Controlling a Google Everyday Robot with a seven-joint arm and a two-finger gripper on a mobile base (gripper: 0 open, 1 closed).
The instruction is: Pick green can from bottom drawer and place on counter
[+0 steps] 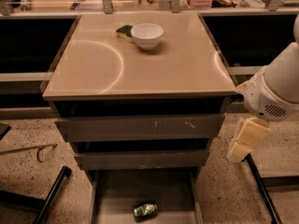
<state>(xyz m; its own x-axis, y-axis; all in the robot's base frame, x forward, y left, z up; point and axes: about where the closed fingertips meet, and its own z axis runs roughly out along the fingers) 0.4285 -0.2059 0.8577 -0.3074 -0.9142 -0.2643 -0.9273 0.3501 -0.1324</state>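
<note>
The green can (145, 210) lies on its side on the flat grey floor of the open bottom drawer (163, 190), near its front edge. The beige counter (140, 69) tops the grey cabinet above it. My gripper (244, 143), cream-coloured under the white arm (275, 90), hangs to the right of the cabinet at the height of the two upper drawers. It is well above and to the right of the can and touches nothing.
A white bowl (147, 35) and a green-yellow sponge (124, 31) sit at the back of the counter. Two scuffed grey drawers (140, 127) are above the open one. Black bars (51, 192) lie on the speckled floor at both sides.
</note>
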